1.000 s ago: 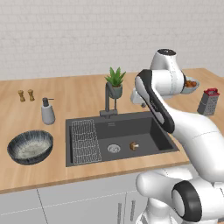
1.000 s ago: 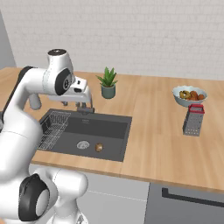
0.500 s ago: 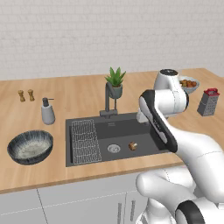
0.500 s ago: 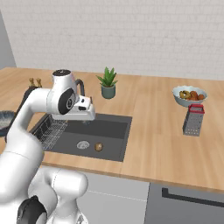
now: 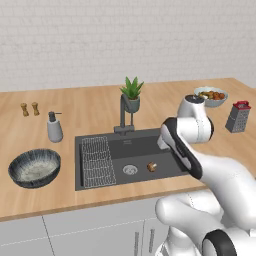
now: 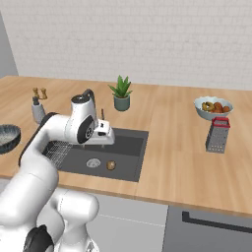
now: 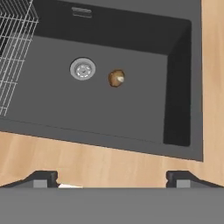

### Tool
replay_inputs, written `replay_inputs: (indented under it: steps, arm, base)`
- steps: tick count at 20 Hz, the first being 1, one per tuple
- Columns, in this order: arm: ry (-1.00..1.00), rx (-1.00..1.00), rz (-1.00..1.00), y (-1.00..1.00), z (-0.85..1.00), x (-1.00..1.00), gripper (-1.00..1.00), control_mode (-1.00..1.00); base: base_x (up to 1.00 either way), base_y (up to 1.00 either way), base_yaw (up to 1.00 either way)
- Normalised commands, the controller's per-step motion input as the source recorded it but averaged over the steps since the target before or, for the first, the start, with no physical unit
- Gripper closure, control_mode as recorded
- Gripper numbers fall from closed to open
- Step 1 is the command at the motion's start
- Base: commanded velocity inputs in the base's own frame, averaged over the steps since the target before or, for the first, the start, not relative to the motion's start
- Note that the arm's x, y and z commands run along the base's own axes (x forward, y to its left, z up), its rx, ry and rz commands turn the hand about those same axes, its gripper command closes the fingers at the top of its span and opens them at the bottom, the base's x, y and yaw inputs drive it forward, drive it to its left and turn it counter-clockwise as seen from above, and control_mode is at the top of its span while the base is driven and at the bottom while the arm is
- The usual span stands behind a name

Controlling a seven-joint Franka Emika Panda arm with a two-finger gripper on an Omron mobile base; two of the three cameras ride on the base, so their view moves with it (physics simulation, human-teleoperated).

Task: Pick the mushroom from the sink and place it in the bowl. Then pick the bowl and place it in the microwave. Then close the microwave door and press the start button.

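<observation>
The mushroom (image 7: 116,78), small and tan-brown, lies on the floor of the dark grey sink (image 7: 131,113), just right of the round steel drain (image 7: 82,69). It also shows as the mushroom (image 5: 152,166) and the mushroom (image 6: 111,165) in the two base views. My gripper (image 7: 111,178) hangs open above the sink's near edge, well above the mushroom, with nothing between its fingers. In the right base view the gripper (image 6: 100,141) is over the sink (image 6: 125,147). The dark striped bowl (image 5: 35,167) sits on the counter left of the sink (image 5: 142,149). The microwave and its door are out of view.
A wire rack (image 5: 97,160) fills the sink's left side, and a dark faucet (image 5: 122,117) with a potted plant (image 5: 132,93) stands behind it. A soap bottle (image 5: 54,127), a grater (image 5: 237,117) and a light bowl of food (image 5: 210,95) are on the counter.
The arm has swung down from high over the counter to just above the sink. The gripper has opened wide.
</observation>
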Motion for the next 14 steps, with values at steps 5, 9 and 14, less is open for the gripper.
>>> replay_inputs:
  steps: [5, 9, 14]
  arm:
    - [0.09, 0.00, 0.00, 0.00, -0.23, 0.82, -1.00, -1.00]
    - [0.03, 0.01, 0.00, 0.00, -0.42, 0.58, -1.00, -1.00]
    - [0.01, 0.01, 0.00, 0.00, -0.43, 0.33, -1.00, -1.00]
  base:
    - [0.00, 0.00, 0.00]
    - [0.00, 0.00, 0.00]
    - [0.00, 0.00, 0.00]
